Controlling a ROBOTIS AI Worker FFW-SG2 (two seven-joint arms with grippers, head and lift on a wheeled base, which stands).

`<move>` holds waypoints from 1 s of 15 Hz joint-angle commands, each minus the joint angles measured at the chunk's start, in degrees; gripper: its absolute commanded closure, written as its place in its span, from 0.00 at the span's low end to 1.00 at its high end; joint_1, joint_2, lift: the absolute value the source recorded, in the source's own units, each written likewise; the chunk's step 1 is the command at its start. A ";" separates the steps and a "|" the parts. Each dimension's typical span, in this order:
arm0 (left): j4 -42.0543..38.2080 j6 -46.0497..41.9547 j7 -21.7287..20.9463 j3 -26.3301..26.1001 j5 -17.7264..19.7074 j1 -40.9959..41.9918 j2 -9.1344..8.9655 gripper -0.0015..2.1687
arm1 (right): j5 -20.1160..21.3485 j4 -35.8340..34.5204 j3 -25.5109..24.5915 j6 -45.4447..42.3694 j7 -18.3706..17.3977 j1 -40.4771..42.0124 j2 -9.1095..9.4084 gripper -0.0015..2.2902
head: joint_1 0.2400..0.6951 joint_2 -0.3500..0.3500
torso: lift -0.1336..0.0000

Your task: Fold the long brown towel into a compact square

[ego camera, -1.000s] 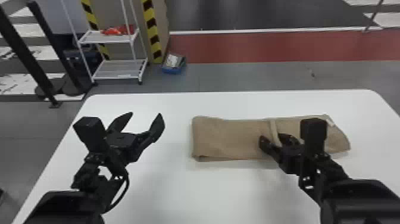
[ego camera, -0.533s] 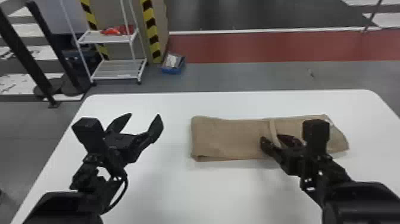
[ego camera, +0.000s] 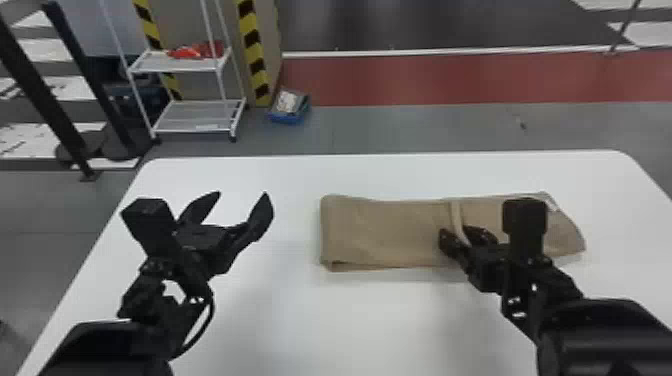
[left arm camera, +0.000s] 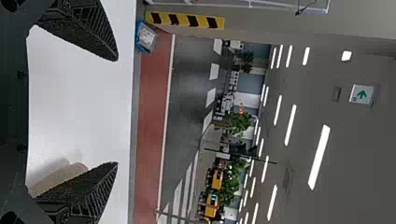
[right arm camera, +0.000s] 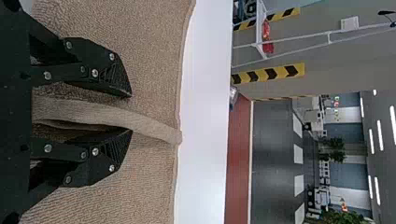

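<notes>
The left claw (ego camera: 242,196) hangs over the near left of the tabletop (ego camera: 380,320), spread wide and empty. The right claw (right arm camera: 131,113) is at the brown towel (ego camera: 385,232), its fingers parted astride a raised ridge (ego camera: 456,217), not pinched together on it. The towel lies to the right of centre, already a layered strip, squared at its left end, slanting and loose at its right end (ego camera: 567,235). It remains far longer than wide, so folding across its length seems left to do. Beyond stands a white rack (ego camera: 192,120).
</notes>
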 commanded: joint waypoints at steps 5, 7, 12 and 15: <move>0.38 0.01 -0.10 0.00 0.04 -0.08 0.00 0.04 | -0.18 -1.33 -0.22 0.14 0.00 0.69 0.05 0.57 | 1.00 0.61 | 0.07; 0.47 0.01 -0.10 0.00 -0.05 -0.08 0.00 0.04 | -0.18 -1.59 -0.22 0.14 0.00 0.78 0.05 0.57 | 1.00 0.60 | 0.07; 0.47 0.01 -0.10 0.09 -0.05 -0.08 0.00 0.04 | -0.53 -4.67 -0.22 -1.44 0.35 2.18 0.05 0.57 | 1.00 0.61 | 0.07; 0.47 -0.16 -0.18 0.17 0.04 0.01 0.00 0.04 | -1.76 -6.43 -1.63 -1.62 0.62 2.45 0.05 0.57 | 1.00 0.61 | 0.07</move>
